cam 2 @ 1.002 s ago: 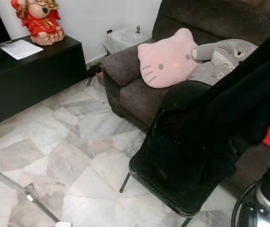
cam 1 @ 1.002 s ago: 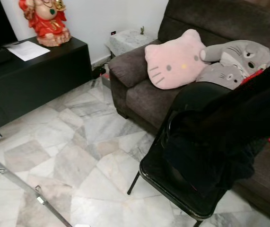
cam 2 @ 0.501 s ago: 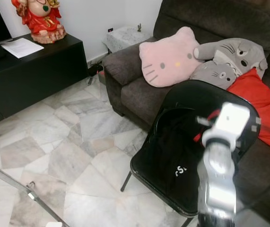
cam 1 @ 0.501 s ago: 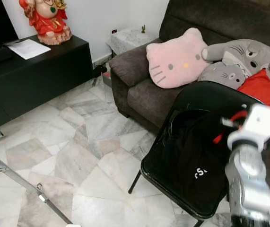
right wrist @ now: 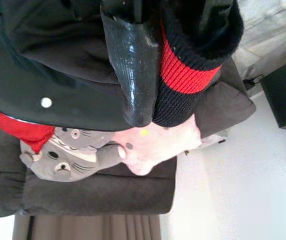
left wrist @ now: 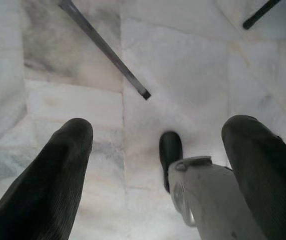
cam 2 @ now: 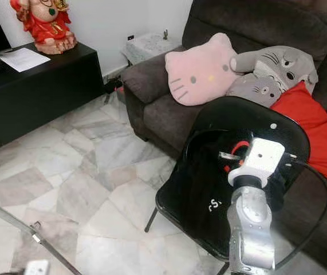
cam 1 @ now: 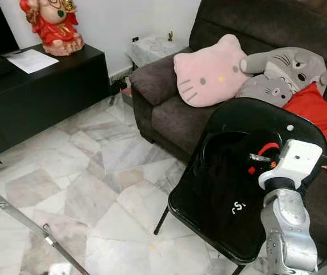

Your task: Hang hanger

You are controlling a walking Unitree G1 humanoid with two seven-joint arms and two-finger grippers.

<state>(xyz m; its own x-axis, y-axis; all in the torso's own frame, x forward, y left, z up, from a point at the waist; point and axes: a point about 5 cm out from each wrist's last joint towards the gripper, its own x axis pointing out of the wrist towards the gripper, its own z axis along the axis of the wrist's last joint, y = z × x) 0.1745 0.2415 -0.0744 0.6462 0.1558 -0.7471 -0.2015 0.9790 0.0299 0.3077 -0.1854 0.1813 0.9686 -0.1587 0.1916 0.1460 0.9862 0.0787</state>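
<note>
Across the upper right, a dark sofa [cam 1: 169,114] stacked with a pink cat cushion [cam 1: 212,71], grey plush toys [cam 1: 280,71] and a red cushion [cam 1: 318,112]. Along the upper left, a black bench [cam 1: 43,86] bearing a red figurine [cam 1: 51,26] and a paper sheet [cam 1: 31,60]. At lower centre-right, a black folding chair [cam 1: 266,114] serving as a rest for a black garment [cam 1: 232,183]. Rising from the lower right, the right arm [cam 1: 283,229], right jaws seemingly clenched on the garment's red-striped cuff [right wrist: 183,70], probably to lift it. Hanger lost among the dark folds; cannot tell where. Left jaws released, hanging idle over the marble floor [left wrist: 183,60].
</note>
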